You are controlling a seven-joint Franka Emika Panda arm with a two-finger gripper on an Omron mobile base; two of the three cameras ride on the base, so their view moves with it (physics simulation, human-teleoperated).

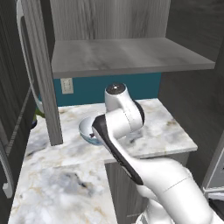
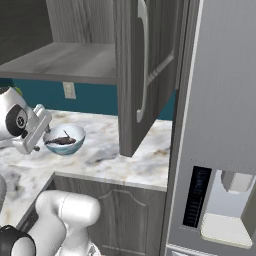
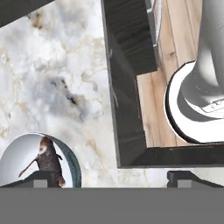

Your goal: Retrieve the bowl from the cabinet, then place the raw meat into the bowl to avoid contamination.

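The pale blue bowl (image 2: 64, 145) stands on the marble counter (image 2: 105, 150), white inside, below the open cabinet (image 2: 65, 60). The raw meat (image 2: 62, 140), a small dark fish shape with a tail, lies inside the bowl (image 3: 17, 153); the hand view shows the meat (image 3: 48, 159) at lower left. My gripper (image 3: 111, 177) hangs open just beside and above the bowl, over the counter's front edge, with nothing between its fingers. My white hand (image 2: 36, 129) sits at the bowl's left side. From the left base camera my arm hides most of the bowl (image 1: 85, 128).
The cabinet's grey shelf (image 1: 131, 54) is bare, with one door (image 1: 43, 74) swung open at the left and the other door (image 2: 142, 75) at the right. A fridge with a dispenser (image 2: 220, 165) stands to the right. A green leaf (image 1: 39, 114) lies near the back wall.
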